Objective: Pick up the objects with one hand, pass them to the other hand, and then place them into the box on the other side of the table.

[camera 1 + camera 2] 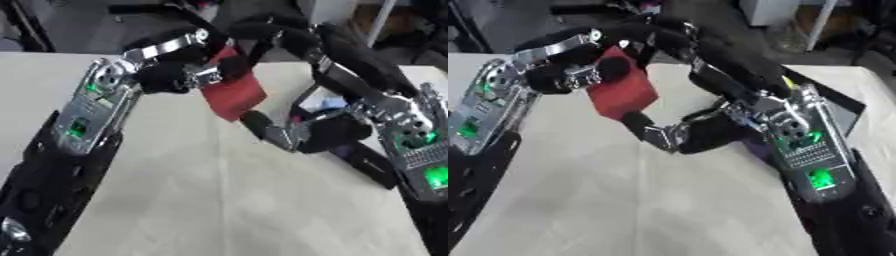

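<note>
A red cube [627,97] hangs above the middle of the table, tilted. My left hand [188,75] comes in from the left and is shut on its upper part, dark thumb pressed across its near face, fingers behind it. My right hand [319,132] reaches in from the right, with its fingers behind the object's top and its thumb below it. It is open, and its thumb touches the object's lower corner. The box [372,167], dark-walled, lies on the table's right side, mostly hidden behind my right arm.
The table [219,200] is beige. Something blue and white [331,103] shows inside the box behind my right hand. Dark clutter and floor lie beyond the table's far edge.
</note>
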